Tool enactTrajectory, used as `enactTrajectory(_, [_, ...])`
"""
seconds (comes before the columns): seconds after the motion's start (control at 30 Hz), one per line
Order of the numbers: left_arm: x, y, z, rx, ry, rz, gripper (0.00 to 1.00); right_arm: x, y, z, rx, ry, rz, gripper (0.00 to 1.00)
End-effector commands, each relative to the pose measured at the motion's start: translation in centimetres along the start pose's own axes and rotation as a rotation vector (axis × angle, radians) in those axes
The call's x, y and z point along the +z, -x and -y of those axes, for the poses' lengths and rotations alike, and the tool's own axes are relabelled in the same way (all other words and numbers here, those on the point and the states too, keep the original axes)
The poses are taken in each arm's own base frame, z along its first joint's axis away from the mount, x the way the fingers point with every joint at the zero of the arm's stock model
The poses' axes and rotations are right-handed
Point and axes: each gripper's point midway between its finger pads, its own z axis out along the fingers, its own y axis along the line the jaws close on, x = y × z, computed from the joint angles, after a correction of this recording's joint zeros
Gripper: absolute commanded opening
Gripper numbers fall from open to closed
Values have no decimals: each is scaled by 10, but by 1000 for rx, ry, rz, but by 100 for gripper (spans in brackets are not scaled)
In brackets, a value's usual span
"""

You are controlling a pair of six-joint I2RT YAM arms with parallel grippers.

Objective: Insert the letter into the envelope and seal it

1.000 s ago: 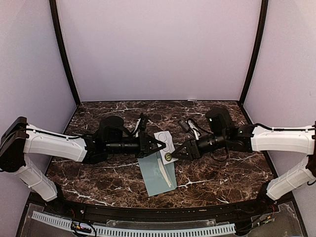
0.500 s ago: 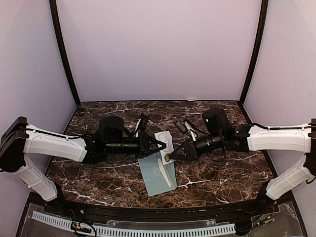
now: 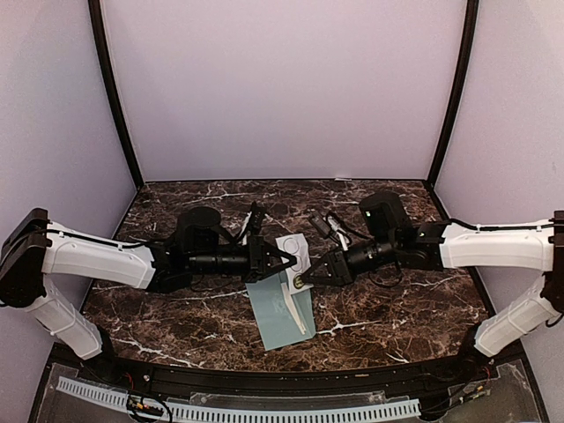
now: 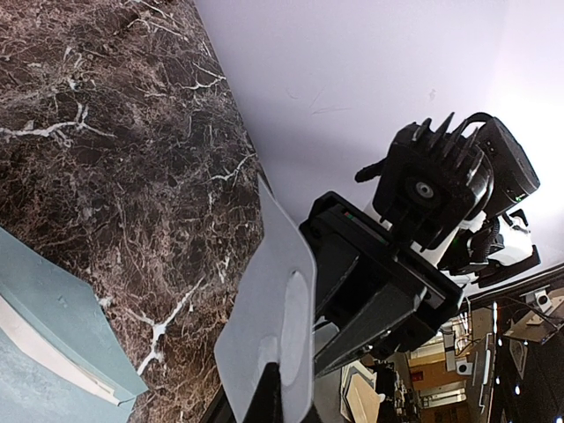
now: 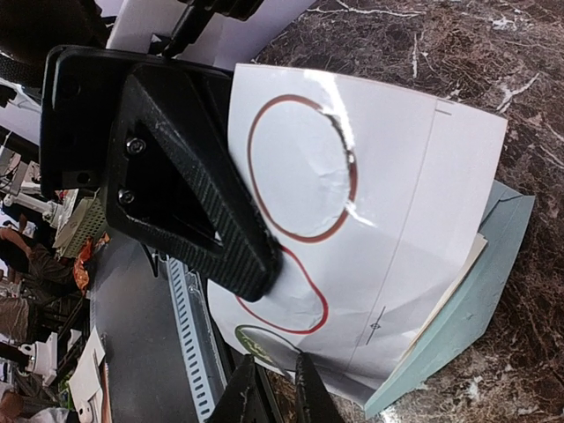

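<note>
The right arm has slid in to the left, and its right gripper (image 3: 306, 280) has narrowed as it came. It is now at the near edge of the white strip (image 3: 298, 249), close to the small green sticker stuck there. From its wrist camera we see the two fingertips almost together with only a slim gap between them. We cannot tell whether they have hold of the paper.

On the other side, the left gripper (image 3: 285, 260) is clamped tight on that strip and holds it up off the marble table (image 3: 397, 308), with one black finger lying across the red circles.

Down below, the envelope (image 3: 273, 322) lies flat on the table, just beneath and in front of the two grippers, and neither of them touches it. The letter (image 3: 298, 310) is tucked inside it, and we see only a long off-white sliver poking out along the envelope's open right edge.
</note>
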Motion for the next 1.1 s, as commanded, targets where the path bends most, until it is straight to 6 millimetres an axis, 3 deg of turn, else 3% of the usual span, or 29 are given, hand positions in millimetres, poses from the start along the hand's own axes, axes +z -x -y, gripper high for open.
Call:
enactTrajectory(0.0, [-1, 6, 16, 16, -47, 12, 0, 2, 14, -13, -48, 35, 29, 12])
enactTrajectory(0.33, [-2, 7, 15, 15, -43, 16, 0, 2, 14, -14, -47, 38, 32, 0])
enactTrajectory(0.47, [-2, 8, 10, 18, -20, 29, 0, 1, 16, -19, -53, 54, 40, 0])
enactTrajectory(0.83, [-7, 15, -23, 52, 180, 63, 0, -16, 24, -58, -104, 204, 76, 0])
enactTrajectory(1.07, [-22, 24, -36, 62, 242, 106, 0, -27, 30, -63, -127, 181, 119, 0])
